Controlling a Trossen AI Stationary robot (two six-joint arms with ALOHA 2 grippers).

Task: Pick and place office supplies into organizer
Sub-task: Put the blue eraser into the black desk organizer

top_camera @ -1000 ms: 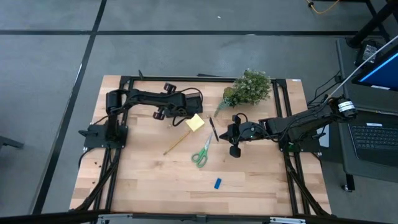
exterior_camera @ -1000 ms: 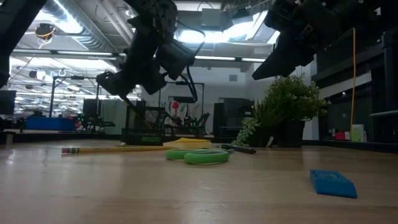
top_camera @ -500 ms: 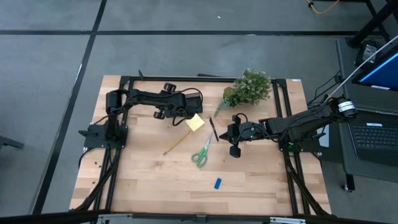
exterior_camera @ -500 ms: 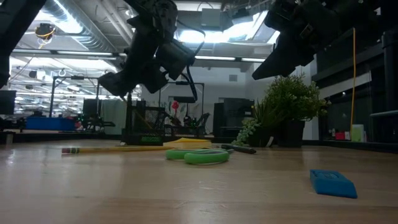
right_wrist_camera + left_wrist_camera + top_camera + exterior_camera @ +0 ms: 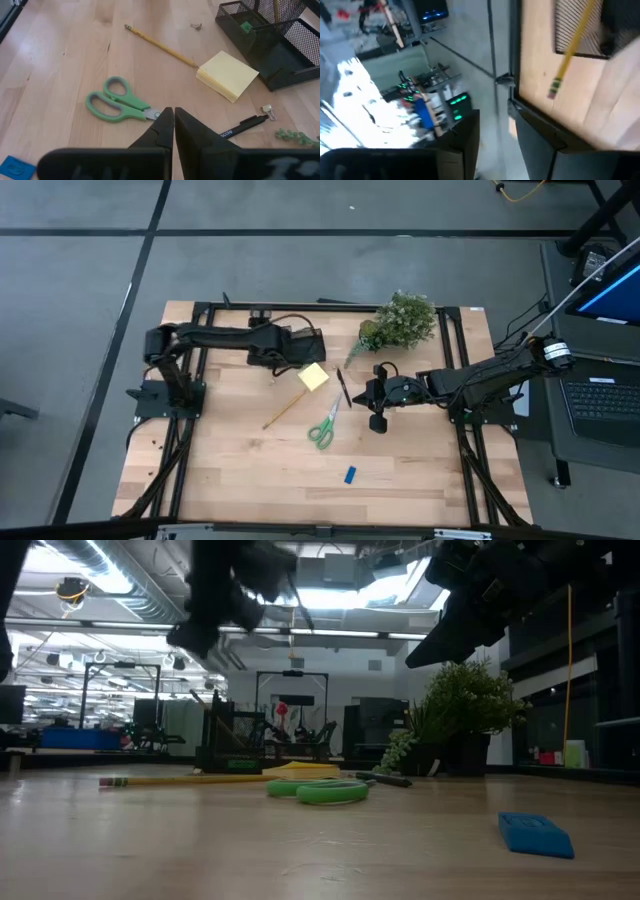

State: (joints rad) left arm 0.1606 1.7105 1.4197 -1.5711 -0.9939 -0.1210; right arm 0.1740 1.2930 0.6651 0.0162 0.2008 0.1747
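Observation:
The black mesh organizer (image 5: 270, 45) stands at the far middle of the table (image 5: 230, 470), with a pencil (image 5: 570, 47) leaning in it and a small green piece (image 5: 245, 26) inside. My left gripper (image 5: 282, 345) hangs open high above it, holding nothing. A second pencil (image 5: 160, 46), the yellow sticky-note pad (image 5: 227, 75), green-handled scissors (image 5: 117, 105), a black pen (image 5: 242, 126) and a blue piece (image 5: 350, 475) lie flat on the table. My right gripper (image 5: 173, 117) hovers shut above the table between the scissors' tip and the pen.
A bushy potted plant (image 5: 400, 320) stands at the far right, beside the organizer. Black frame rails (image 5: 175, 480) run along the table's left and right edges. The near half of the table holds the blue piece and most of the scissors.
My left gripper has opened and let go of the pencil it was holding down in the organizer. It has then risen well clear. The pencil stays leaning in the organizer.

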